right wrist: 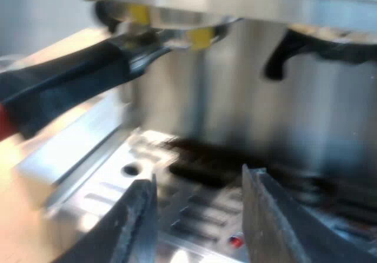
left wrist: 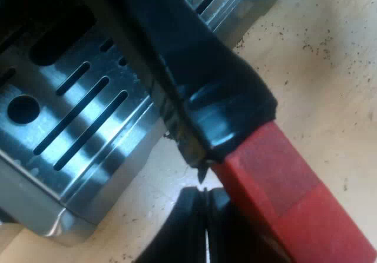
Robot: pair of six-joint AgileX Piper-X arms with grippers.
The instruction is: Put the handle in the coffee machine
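Observation:
The holder's dark handle [left wrist: 200, 80] slants over the machine's slotted drip tray [left wrist: 76, 115], and its red end [left wrist: 283, 198] reaches out over the wooden table. My left gripper [left wrist: 205, 216] sits right under the spot where black meets red. Its fingers are shut together against the handle, with nothing seen between them. From the right wrist, the handle [right wrist: 65, 80] runs up to the metal holder [right wrist: 171, 33], which sits at the machine's brew head. My right gripper [right wrist: 200, 216] is open over the drip tray [right wrist: 177, 198], facing the machine's front and well below the holder.
Coffee grounds speckle the light wooden table [left wrist: 318, 68] beside the tray. A black spout [right wrist: 283, 56] hangs from the machine's front, away from the holder. The steel front wall [right wrist: 235, 109] stands close behind the tray.

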